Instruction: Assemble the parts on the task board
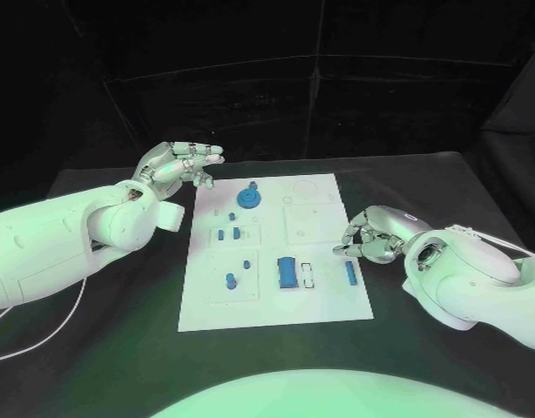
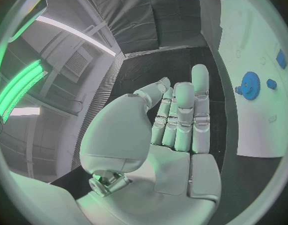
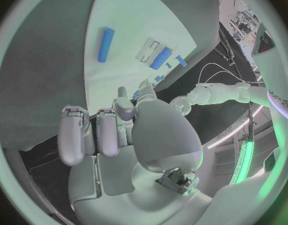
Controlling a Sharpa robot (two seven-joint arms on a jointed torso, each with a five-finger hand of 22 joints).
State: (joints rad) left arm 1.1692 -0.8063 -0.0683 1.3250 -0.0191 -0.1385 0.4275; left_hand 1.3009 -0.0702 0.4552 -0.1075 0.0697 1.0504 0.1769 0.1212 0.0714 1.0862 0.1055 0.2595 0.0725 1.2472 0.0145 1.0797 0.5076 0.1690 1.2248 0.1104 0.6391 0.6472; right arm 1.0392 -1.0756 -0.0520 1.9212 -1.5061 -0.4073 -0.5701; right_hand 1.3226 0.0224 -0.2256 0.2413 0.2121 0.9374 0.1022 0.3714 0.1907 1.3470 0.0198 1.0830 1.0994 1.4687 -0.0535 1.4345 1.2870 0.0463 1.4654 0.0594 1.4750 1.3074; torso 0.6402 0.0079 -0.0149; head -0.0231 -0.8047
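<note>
The white task board [image 1: 324,300] lies in the middle of the black table. On it are a blue gear [image 1: 250,198] at the far end, small blue pieces [image 1: 226,233], a blue block [image 1: 289,273] and a blue rod [image 1: 350,273] near the right edge. My left hand [image 1: 179,164] hovers off the board's far left corner, fingers stretched out, holding nothing. In the left wrist view the hand [image 2: 178,120] sits beside the gear [image 2: 250,82]. My right hand [image 1: 370,235] hangs over the board's right edge, just beyond the rod, fingers bent downward and empty. The right wrist view shows the hand [image 3: 119,130], rod [image 3: 106,44] and block [image 3: 160,58].
Black table [image 1: 117,348] surrounds the board on every side. A thin white cable [image 1: 42,335] trails across the table under my left arm. White recessed squares [image 1: 308,219] mark the board between the blue pieces.
</note>
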